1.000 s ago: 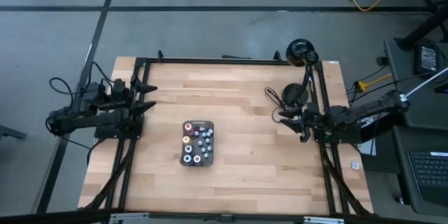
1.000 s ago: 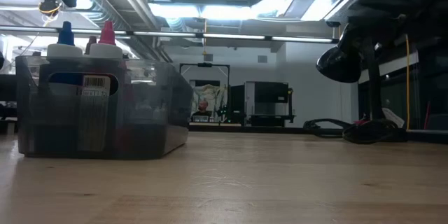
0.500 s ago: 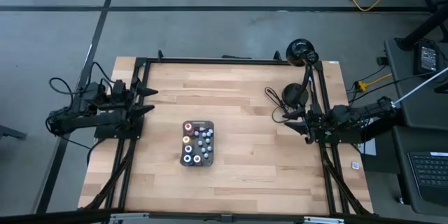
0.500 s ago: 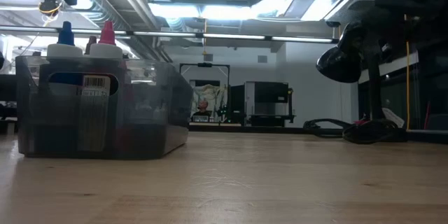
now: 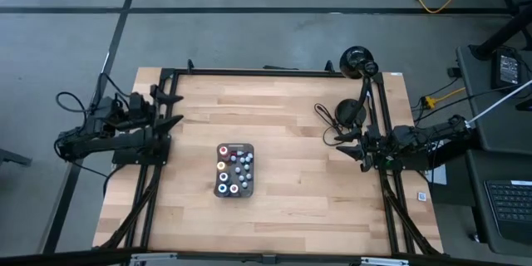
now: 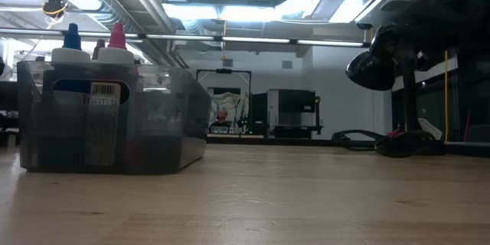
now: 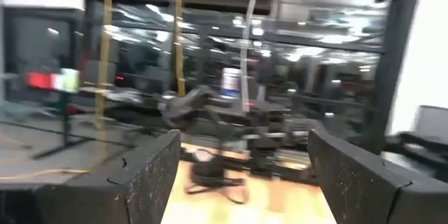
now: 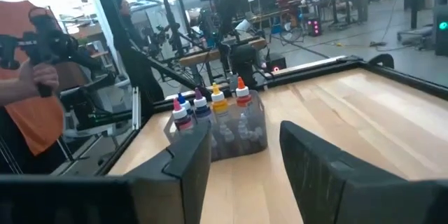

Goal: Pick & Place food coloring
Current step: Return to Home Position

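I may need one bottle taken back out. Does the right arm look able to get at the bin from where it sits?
Probably yes. The right gripper hangs open at the right edge of the table, and only bare wood lies between it and the open-topped bin.

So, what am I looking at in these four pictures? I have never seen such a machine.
It is a robot with two dark arms at a wooden table. One picture looks down from above, one looks level across the tabletop, and two come from cameras on the wrists. The left gripper and the right gripper wait at opposite table edges, both open and empty. In the middle stands a see-through grey bin holding the small food coloring bottles.
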Controlling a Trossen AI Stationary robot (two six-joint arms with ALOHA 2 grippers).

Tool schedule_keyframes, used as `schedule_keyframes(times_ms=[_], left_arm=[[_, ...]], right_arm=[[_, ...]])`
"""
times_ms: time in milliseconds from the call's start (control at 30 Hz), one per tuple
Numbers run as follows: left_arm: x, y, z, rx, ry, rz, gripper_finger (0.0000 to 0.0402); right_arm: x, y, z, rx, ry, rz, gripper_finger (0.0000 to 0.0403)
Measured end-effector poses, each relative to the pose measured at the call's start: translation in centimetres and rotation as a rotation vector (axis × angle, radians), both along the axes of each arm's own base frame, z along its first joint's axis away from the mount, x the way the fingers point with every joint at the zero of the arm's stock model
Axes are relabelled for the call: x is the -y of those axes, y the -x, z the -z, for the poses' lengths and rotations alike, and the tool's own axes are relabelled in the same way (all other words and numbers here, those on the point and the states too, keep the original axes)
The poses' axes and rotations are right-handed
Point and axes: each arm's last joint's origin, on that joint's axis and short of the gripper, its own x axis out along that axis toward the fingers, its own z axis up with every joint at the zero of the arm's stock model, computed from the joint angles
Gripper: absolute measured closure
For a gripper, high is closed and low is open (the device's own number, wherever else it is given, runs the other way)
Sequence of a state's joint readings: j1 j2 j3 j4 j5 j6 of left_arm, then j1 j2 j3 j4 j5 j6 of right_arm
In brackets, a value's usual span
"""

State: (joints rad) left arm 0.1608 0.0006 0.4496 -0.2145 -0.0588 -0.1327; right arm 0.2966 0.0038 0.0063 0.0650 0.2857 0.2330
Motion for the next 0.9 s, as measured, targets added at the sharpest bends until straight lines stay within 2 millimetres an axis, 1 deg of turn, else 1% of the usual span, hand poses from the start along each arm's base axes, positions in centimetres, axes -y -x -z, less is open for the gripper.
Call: schedule_keyframes(times_ms=[67, 167, 233, 367, 467, 600, 733, 900], left_arm=[[-0.1, 0.0, -0.1, -0.001, -0.034, -0.037, 0.0096], [0.0, 0.1, -0.3, 0.003, -0.114, -0.031, 0.0096], [0.0, -0.1, 0.0, -0.002, -0.131, -0.025, 0.0096], [-0.1, -1.4, 1.6, 0.005, -0.133, 0.002, 0.0096], [-0.3, -2.3, 2.8, 0.08, -0.149, -0.005, 0.0096], [-0.4, -2.9, 4.0, 0.176, -0.173, -0.016, 0.0096], [-0.4, -3.7, 5.9, 0.164, -0.155, 0.024, 0.0096], [-0.4, -4.2, 7.4, 0.182, -0.159, 0.053, 0.0096]], right_arm=[[0.0, 0.0, 0.0, 0.0, 0.002, 0.0, 0.0231], [0.0, 0.0, 0.0, 0.0, 0.002, 0.0, 0.0231], [0.0, 0.0, 0.0, -0.001, 0.002, 0.0, 0.0231], [0.0, 0.0, 0.0, -0.001, 0.002, 0.0, 0.0231], [0.0, 0.0, 0.0, 0.0, 0.002, 0.0, 0.0231], [0.0, 0.0, 0.0, 0.0, 0.002, 0.0, 0.0231], [0.0, 0.0, 0.0, 0.0, 0.002, 0.0, 0.0231], [0.0, 0.0, 0.0, 0.0, 0.002, 0.0, 0.0231]])
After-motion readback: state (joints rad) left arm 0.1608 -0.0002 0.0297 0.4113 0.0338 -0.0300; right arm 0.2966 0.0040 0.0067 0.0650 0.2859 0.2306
